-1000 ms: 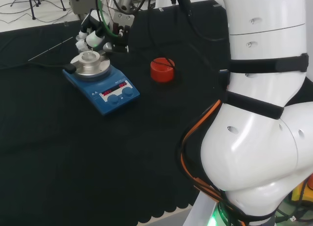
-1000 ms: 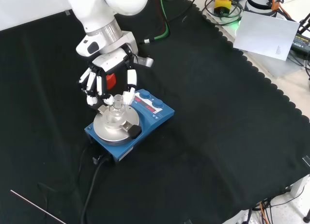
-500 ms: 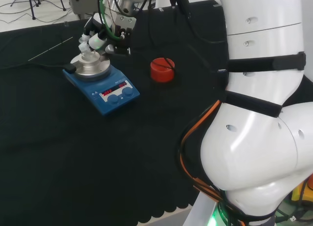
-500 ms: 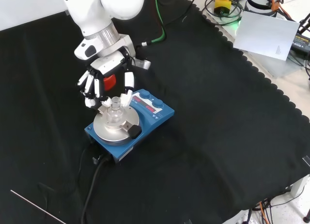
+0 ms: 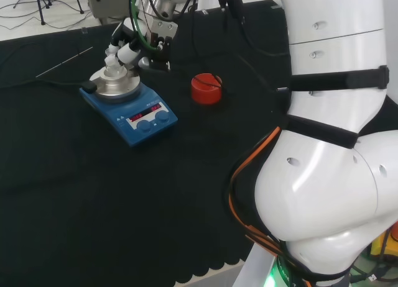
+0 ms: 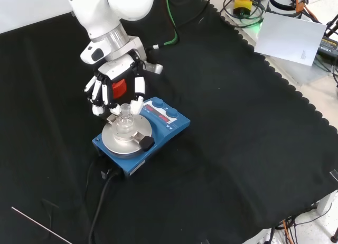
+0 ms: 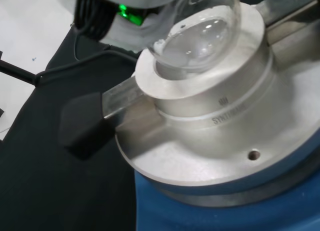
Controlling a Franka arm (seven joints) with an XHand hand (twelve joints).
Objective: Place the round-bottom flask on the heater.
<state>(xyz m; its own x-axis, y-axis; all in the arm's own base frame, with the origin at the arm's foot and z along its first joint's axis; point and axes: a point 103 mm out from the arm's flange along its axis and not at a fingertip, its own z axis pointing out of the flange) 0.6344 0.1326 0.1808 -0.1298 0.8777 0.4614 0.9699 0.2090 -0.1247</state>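
The clear round-bottom flask (image 6: 125, 119) is held by the neck in my hand, just over the bowl of the heater's metal block (image 6: 122, 140). The heater (image 6: 164, 120) is a blue box with knobs in front. In the wrist view the flask's bulb (image 7: 201, 37) hangs at the block's opening (image 7: 150, 86). My hand (image 6: 112, 85) hangs just behind and above the flask, closed on its neck, fingers fairly straight and pointing down. Its fingertips (image 6: 137, 104) flank the flask's neck and hold it. The head view shows the hand (image 5: 129, 46) right of the flask (image 5: 112, 66) above the heater (image 5: 142, 116).
A red ribbed stand (image 5: 206, 88) sits right of the heater in the head view, partly behind the hand in the front view (image 6: 119, 87). A thin rod (image 5: 62, 63) lies on the cloth. A black cable (image 6: 99, 204) leaves the heater. White paper (image 6: 293, 38) lies beyond the cloth's edge.
The hand has stayed at the flask's neck, its fingers still closed on it. The flask has stayed in the hand, just over the heater.
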